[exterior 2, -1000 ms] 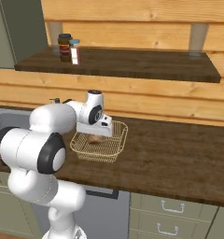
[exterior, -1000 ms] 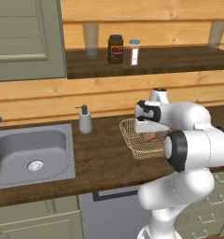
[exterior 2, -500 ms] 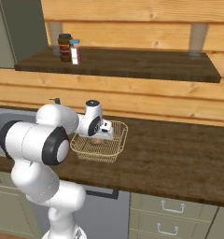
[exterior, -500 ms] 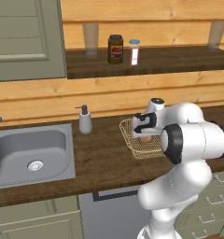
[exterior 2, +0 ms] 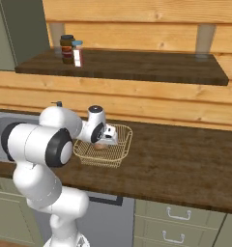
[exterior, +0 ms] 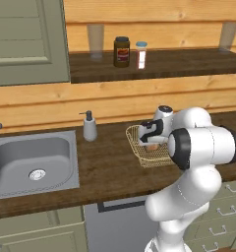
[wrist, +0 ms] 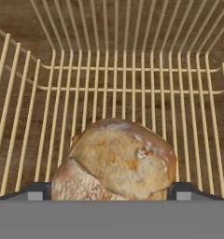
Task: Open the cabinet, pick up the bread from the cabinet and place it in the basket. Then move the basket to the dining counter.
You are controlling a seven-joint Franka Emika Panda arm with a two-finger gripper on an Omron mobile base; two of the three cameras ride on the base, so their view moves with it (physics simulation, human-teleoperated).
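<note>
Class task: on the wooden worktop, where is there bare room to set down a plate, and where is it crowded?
Free: the worktop right of the basket, and the strip between soap dispenser and basket. Crowded: the basket itself, with the bread held in it by the gripper.

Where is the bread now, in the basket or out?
In. The bread is held just above the floor of the basket, its wires rising around it, between the gripper's fingertips.

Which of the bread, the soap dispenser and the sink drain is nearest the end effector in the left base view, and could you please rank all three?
From the end effector:
1. Bread, held by it inside the basket.
2. Soap dispenser, standing on the counter to the basket's left.
3. Sink drain, in the sink basin, farthest left.
</note>
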